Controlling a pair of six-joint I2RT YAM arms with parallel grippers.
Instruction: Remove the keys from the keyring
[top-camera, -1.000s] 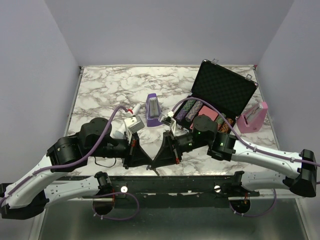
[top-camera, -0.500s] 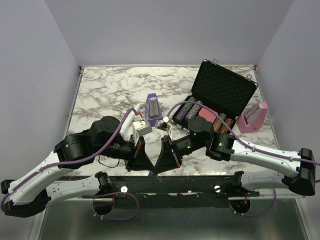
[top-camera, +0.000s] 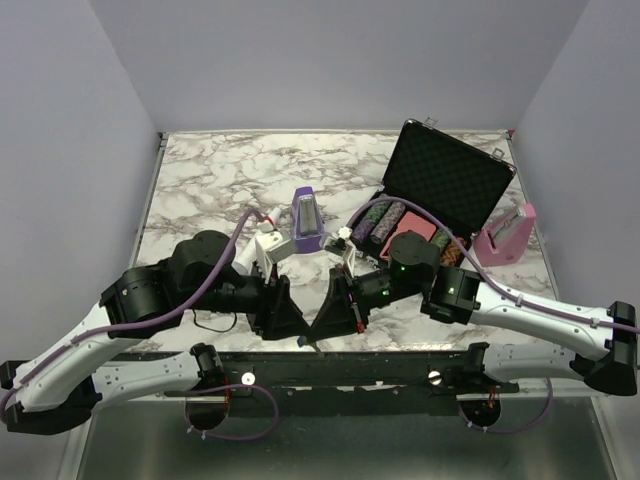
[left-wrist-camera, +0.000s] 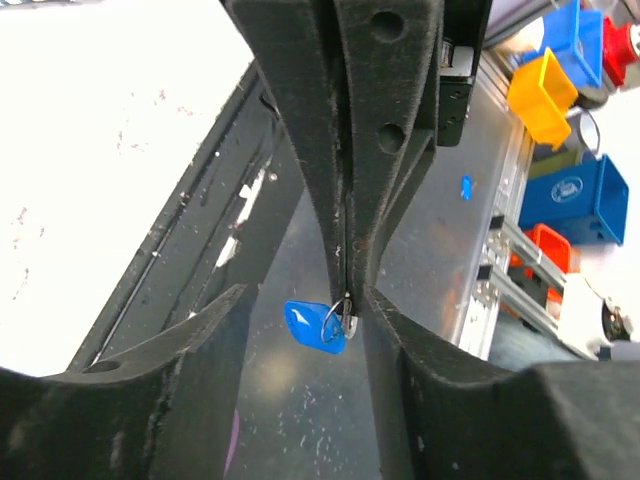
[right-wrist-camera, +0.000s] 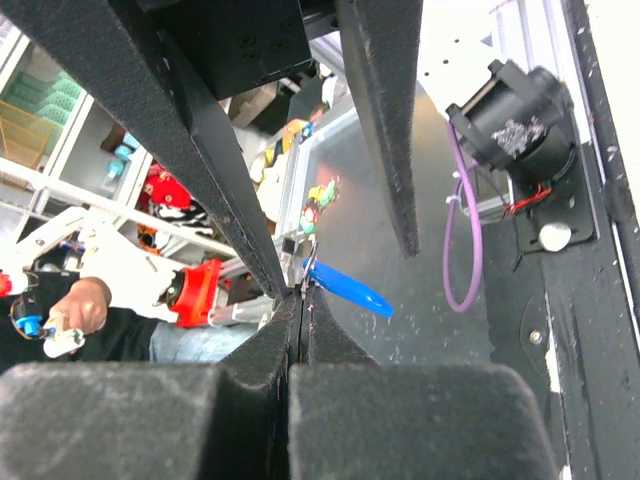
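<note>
**Keyring pinched in the right gripper, left gripper open around it**

The keyring (left-wrist-camera: 334, 314), a thin silver ring, hangs at the centre of the left wrist view, just below the middle of the frame. A blue tag (left-wrist-camera: 306, 324) dangles from it on its left. A tiny silver piece touching the ring on its right looks like a key (left-wrist-camera: 347, 325), though it is too small to tell for sure.

The right gripper (left-wrist-camera: 347, 285) comes down from the top of that view with its two fingers pressed together, clamped on the ring at their tips. The left gripper (left-wrist-camera: 307, 295) has its fingers apart. They rise from the lower left and lower right corners of the frame, with the ring and the other gripper's tips between them.

In the overhead view the two grippers meet tip to tip in the lower middle of the frame, at the near edge of the marble table (top-camera: 210, 180). Higher up in the frame, a purple metronome (top-camera: 307, 222) stands on the table. An open black case (top-camera: 447, 180) sits to its right, and a pink object (top-camera: 505, 237) lies at the right edge.
</note>
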